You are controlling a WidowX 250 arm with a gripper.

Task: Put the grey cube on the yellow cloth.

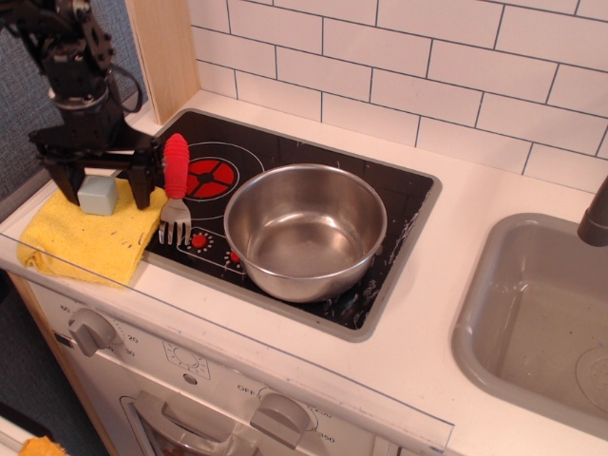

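Note:
The grey cube is a small pale blue-grey block resting on the far part of the yellow cloth, which lies at the counter's left front corner. My gripper is black and hangs over the cube with its jaws spread wide. One fingertip stands left of the cube and the other right of it, the left one against the cube's side, only the right one apart from it. The gripper is open and holds nothing.
A red-handled fork lies on the black stovetop just right of the gripper. A large steel bowl sits on the stove. A wooden post rises behind the gripper, and a grey sink is at the right.

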